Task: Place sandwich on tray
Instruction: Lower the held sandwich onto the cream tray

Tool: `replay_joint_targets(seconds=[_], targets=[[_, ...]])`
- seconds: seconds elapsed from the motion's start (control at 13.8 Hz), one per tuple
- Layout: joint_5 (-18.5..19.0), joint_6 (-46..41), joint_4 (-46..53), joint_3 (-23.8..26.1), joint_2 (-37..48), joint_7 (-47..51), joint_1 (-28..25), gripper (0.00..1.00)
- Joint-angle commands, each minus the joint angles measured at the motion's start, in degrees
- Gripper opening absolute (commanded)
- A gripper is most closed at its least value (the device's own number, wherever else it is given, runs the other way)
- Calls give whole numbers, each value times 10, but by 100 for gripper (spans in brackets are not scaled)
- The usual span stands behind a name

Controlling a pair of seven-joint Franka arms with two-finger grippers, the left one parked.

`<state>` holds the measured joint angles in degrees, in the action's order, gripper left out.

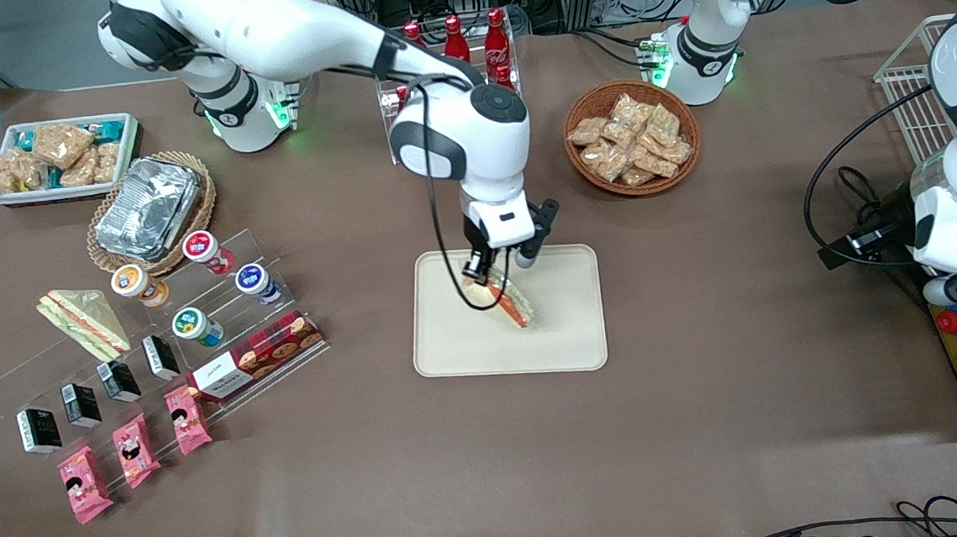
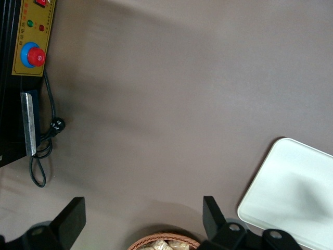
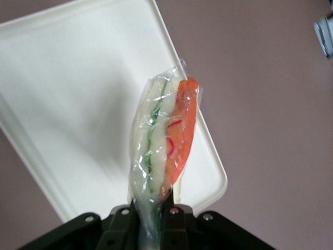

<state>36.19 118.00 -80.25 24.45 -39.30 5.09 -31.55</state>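
Front view, pincer: we see the right arm's pincer over the large cream-beige rectangular tray, clamped on the clear-wrapped triangular sandwich with orange filling.
Front view, sandwich: we see it tilted above the tray's middle; whether its low end touches the tray we cannot tell.
Front view, tray: it lies on the brown tabletop.
Left wrist view: we see two tray corners.
Right wrist view: the black fingers pinch the sandwich over the tray.
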Motion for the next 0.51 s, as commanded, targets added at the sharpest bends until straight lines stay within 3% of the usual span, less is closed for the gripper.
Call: replay_joint_targets(seconds=[0.0, 0.43], targets=[[20, 64, 9, -22, -38, -61, 9, 4], [12, 135, 8, -62, -80, -140, 15, 4]])
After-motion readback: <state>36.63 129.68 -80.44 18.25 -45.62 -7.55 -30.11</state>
